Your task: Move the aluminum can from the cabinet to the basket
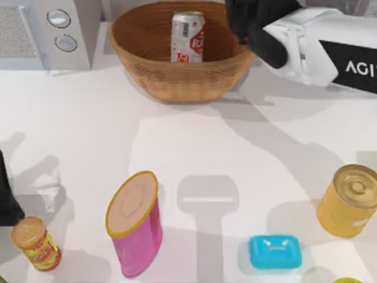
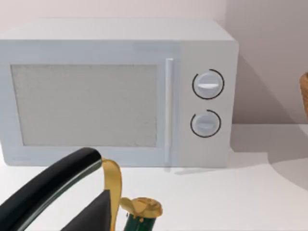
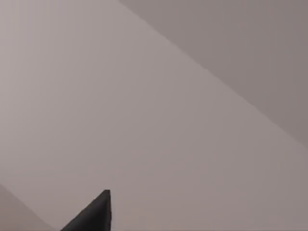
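The aluminum can (image 1: 188, 37) stands upright inside the basket (image 1: 177, 79), and my right gripper (image 1: 244, 23) hangs just beside the basket's right rim, apart from the can. I cannot tell how wide it is open. My left arm (image 1: 7, 197) sits parked at the table's left edge. If I pull the right arm away carelessly, I judge it could clip the rim and topple the can.

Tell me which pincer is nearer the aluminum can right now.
Right. The right pincer sits at the basket rim just beside the aluminum can, which stands inside. The left arm is parked at the table's near-left edge, far off.
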Action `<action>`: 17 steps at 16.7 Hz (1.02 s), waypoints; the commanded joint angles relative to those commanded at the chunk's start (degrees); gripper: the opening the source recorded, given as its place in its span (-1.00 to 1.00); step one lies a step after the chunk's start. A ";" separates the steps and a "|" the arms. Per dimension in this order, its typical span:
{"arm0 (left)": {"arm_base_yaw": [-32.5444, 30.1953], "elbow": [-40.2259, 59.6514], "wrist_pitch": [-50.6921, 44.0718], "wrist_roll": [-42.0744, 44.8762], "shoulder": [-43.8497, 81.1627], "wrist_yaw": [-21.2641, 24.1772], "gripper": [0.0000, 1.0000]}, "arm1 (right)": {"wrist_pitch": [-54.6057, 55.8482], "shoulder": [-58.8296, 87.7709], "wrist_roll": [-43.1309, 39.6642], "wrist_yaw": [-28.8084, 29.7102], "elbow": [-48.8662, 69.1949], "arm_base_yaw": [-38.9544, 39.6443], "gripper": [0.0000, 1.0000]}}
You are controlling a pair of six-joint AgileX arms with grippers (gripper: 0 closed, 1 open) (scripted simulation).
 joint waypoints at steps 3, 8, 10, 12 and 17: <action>0.00 0.00 0.00 0.00 0.00 0.00 1.00 | -2.72 -12.09 0.02 -3.75 -9.51 -3.35 1.00; 0.00 0.00 0.00 0.00 0.00 0.00 1.00 | -6.56 -32.37 0.13 -9.18 -24.15 -8.33 1.00; 0.00 0.00 0.00 0.00 0.00 0.00 1.00 | -8.15 -39.26 0.14 -11.43 -29.36 -10.43 1.00; 0.00 0.00 0.00 0.00 0.00 0.00 1.00 | -9.81 -45.22 0.17 -13.60 -35.06 -12.51 1.00; 0.00 0.00 0.00 0.00 0.00 0.00 1.00 | -14.04 -61.03 0.27 -19.09 -47.12 -17.88 1.00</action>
